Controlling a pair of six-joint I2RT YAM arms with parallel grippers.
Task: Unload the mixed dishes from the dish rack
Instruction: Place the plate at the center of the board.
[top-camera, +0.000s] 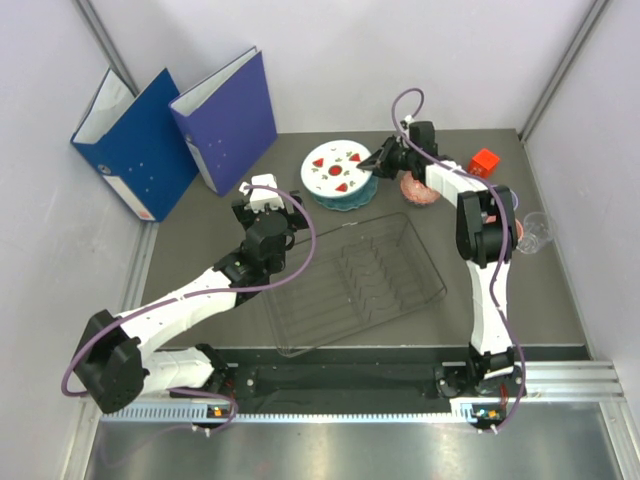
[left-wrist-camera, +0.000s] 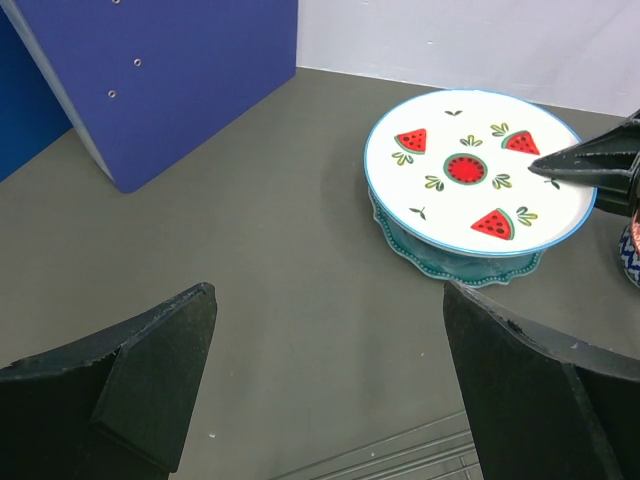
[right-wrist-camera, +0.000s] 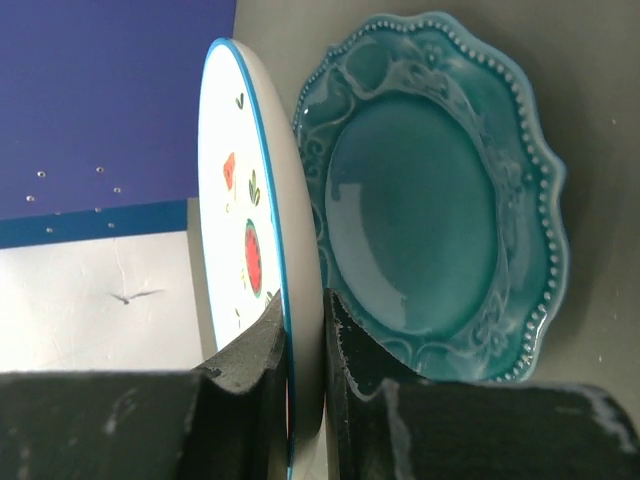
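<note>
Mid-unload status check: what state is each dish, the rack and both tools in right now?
right tool: shut on the white plate rim.
left tool: open, empty.
dish rack: no dishes in it.
white plate: held over the teal plate.
teal plate: flat on the table, outside the dish rack.
clear glass: on the table, outside the dish rack.
</note>
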